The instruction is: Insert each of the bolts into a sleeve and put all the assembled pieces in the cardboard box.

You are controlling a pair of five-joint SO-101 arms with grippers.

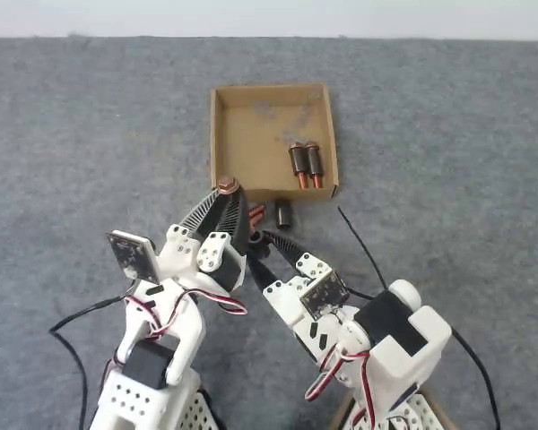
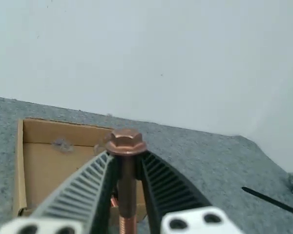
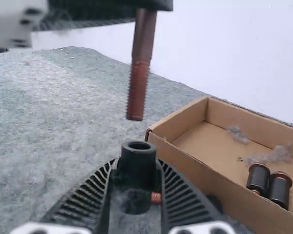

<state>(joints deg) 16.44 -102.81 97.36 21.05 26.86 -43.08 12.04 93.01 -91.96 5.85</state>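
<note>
My left gripper is shut on a copper bolt, held upright with its hex head up. In the right wrist view the bolt's threaded shaft hangs just above a black sleeve. That sleeve stands upright with its hole up, and my right gripper is shut on it. The bolt tip is a short gap above the hole and slightly to one side. The cardboard box holds two assembled pieces.
A loose black sleeve and two loose copper bolts lie on the grey carpet just in front of the box. A black cable runs across the carpet to the right of the grippers.
</note>
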